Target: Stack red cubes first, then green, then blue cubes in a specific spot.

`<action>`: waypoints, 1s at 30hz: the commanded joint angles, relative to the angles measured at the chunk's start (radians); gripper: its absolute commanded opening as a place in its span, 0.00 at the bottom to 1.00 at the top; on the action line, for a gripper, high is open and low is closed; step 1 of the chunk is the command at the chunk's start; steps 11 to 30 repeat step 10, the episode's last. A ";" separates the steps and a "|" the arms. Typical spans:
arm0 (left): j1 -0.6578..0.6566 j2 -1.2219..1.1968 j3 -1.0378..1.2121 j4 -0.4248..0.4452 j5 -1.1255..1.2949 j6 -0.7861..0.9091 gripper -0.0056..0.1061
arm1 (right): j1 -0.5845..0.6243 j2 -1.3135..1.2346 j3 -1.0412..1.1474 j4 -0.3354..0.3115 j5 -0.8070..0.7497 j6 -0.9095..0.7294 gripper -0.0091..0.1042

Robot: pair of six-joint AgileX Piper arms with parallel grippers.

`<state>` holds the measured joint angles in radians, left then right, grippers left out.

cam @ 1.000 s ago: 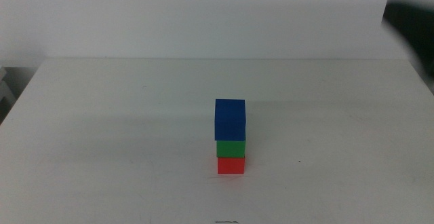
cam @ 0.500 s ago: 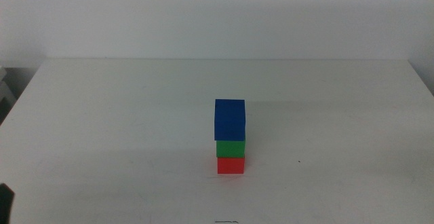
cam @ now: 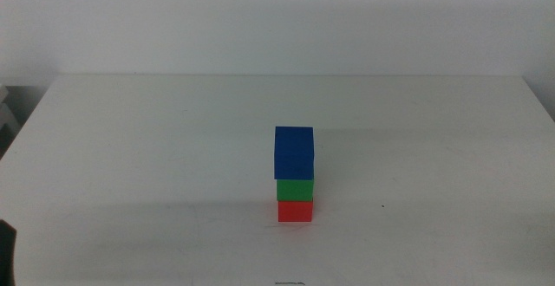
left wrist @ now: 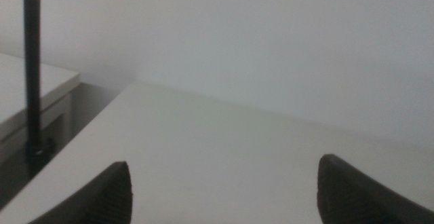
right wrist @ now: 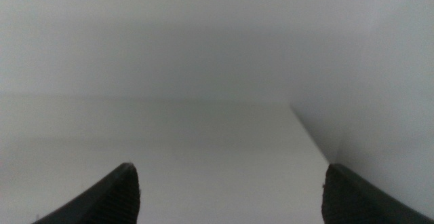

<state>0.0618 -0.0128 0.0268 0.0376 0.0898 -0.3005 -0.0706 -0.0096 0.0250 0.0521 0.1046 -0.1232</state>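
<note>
Broadly, the desk is the largest thing in sight: a plain white slab with a smooth, matte top and a straight far edge against a pale wall. A couple of small dark marks show on it, but no marks, labels or writing on anything it carries.

Near the middle of the desk stands a tower of three small cubes, all with flat matte faces and crisp square edges. The blue cube sits on top and looks biggest in the middle view, being nearest the camera. Under it, touching, is the green cube, and at the bottom the red cube rests on the white surface. The stack stands upright with its sides nearly flush.

The left claw hangs over bare desk near a corner, well apart from the tower; its two dark, rounded jaws are spread wide with nothing between them. A thin black pole stands beside that corner. The right claw is likewise spread wide and empty, its dark jaws over bare white surface beside a desk edge.
</note>
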 commanded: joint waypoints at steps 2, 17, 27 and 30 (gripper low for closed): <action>-0.001 -0.017 0.000 0.072 -0.035 -0.007 0.89 | -0.007 -0.023 -0.014 -0.013 -0.011 -0.006 0.91; -0.001 -0.022 0.000 0.081 -0.018 -0.007 0.89 | -0.007 -0.023 -0.014 -0.016 -0.010 -0.006 0.91; -0.001 -0.022 0.000 0.081 -0.018 -0.007 0.89 | -0.007 -0.023 -0.014 -0.016 -0.010 -0.006 0.91; -0.001 -0.022 0.000 0.081 -0.018 -0.007 0.89 | -0.007 -0.023 -0.014 -0.016 -0.010 -0.006 0.91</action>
